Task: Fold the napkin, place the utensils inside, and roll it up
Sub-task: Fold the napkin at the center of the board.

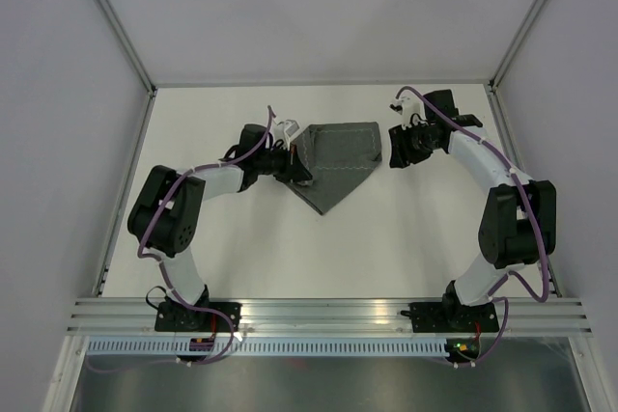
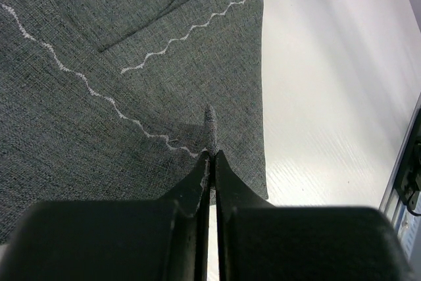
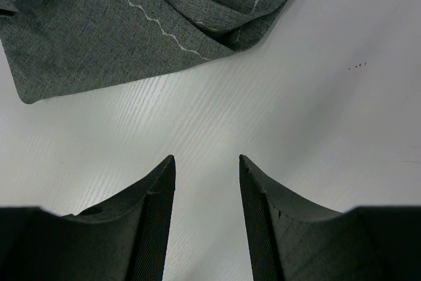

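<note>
Left gripper [image 2: 212,156] pinches the napkin [image 2: 99,97] edge; right gripper [image 3: 207,162] gapes just beside it.

The napkin [image 1: 338,163] is a dark grey, matte cloth with a pale wavy stitched line near its hem, lying folded toward the far middle of the table [image 1: 290,258]. Its layers overlap into a shield shape, with a straight far edge and a point aimed at the near side. At its left edge a small ridge of cloth is pinched up in the closed left gripper [image 2: 212,156].
</note>
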Robot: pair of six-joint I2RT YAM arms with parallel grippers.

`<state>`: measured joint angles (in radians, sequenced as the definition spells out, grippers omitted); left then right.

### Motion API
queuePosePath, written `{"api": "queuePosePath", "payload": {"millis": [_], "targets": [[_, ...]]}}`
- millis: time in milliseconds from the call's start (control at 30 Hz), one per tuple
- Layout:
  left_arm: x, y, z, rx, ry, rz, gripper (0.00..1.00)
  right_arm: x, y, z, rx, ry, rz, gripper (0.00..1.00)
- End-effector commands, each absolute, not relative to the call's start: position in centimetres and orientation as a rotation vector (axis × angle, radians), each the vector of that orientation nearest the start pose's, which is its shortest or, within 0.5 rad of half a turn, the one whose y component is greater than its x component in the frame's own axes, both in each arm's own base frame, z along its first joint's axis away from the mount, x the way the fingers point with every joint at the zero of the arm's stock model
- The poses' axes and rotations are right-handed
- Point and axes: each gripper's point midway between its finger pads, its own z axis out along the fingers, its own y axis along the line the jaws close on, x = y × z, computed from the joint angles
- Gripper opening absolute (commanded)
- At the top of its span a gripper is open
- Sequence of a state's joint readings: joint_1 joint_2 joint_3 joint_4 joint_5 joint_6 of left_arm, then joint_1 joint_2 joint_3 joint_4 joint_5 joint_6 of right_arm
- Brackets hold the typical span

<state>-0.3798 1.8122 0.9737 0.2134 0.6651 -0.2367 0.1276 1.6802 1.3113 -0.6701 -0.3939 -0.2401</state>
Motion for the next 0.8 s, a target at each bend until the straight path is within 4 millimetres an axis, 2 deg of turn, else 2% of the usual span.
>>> {"api": "queuePosePath", "payload": {"millis": [0,133,233,333,367,500,633,667,733,767], "targets": [[35.5,-27.4,6.8,0.621,2.151,-1.069,0.02,37.9,10.9,11.9,-0.61,2.469,0.451,0.5],[35.1,-27.4,6.4,0.627,2.159,-1.07,0.03,37.9,11.1,11.8,-0.615,2.471,0.446,0.5],[34.7,-27.4,6.0,0.634,2.17,-1.067,0.08,38.0,11.2,11.6,-0.619,2.474,0.438,0.5],[34.5,-27.4,5.8,0.637,2.175,-1.065,0.16,37.9,11.3,11.4,-0.623,2.48,0.435,0.5],[34.5,-27.5,5.8,0.638,2.172,-1.068,0.24,37.9,11.3,11.3,-0.622,2.482,0.435,0.5],[34.6,-27.7,5.9,0.635,2.167,-1.056,0.32,38.0,11.5,11.1,-0.626,2.487,0.43,0.5],[34.8,-28.0,6.6,0.628,2.143,-1.064,0.33,38.0,11.7,11.1,-0.631,2.487,0.427,0.5],[34.9,-28.1,6.6,0.628,2.142,-1.064,0.39,37.9,11.9,11.1,-0.64,2.487,0.427,0.5],[35.0,-28.4,7.2,0.625,2.122,-1.077,0.43,37.9,12.0,11.2,-0.644,2.486,0.428,0.5],[35.0,-28.5,7.4,0.626,2.112,-1.085,0.49,37.9,12.3,11.3,-0.653,2.483,0.428,0.5]]}}
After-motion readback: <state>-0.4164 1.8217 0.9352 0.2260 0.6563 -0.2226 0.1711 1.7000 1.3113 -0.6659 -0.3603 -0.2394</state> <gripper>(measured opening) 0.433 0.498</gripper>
